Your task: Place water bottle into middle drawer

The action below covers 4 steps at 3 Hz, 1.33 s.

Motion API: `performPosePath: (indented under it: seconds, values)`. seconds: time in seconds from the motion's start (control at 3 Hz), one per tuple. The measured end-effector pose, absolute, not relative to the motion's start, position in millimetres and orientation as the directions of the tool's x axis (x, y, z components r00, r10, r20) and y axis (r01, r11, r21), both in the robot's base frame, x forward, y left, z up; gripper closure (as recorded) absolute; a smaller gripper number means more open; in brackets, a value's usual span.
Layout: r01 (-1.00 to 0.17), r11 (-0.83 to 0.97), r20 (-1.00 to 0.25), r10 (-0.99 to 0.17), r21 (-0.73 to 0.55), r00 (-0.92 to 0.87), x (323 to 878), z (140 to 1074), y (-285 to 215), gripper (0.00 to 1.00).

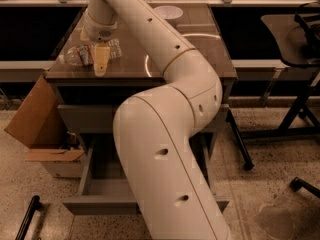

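Half middle drawer (97, 204) behind arm (165, 134) | end effector (98, 59) at water bottle (77, 55)

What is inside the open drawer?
Only bare grey floor shows in the middle drawer; the arm hides its right part. The gripper is up at the water bottle.

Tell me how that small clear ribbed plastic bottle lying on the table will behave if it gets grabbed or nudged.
The small clear ribbed plastic water bottle lies on its side on the brown tabletop, so a nudge would probably roll it. Its clear walls suggest it is light and may dent. The gripper sits over it.
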<state>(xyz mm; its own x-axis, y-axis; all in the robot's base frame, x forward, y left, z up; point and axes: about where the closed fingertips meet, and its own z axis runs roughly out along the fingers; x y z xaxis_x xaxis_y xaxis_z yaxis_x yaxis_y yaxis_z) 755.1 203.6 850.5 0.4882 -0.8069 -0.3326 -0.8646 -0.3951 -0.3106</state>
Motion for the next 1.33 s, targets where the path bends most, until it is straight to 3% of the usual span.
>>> performPosePath:
  seconds: [1.0, 1.33]
  values:
    - [-0.863, -0.361, -0.365, -0.796, -0.353, 0.483, 741.5, 882.6, 195.9, 0.87]
    - [-0.883, -0.248, -0.464, -0.776, -0.400, 0.428, 713.6, 925.9, 171.4, 1.00]
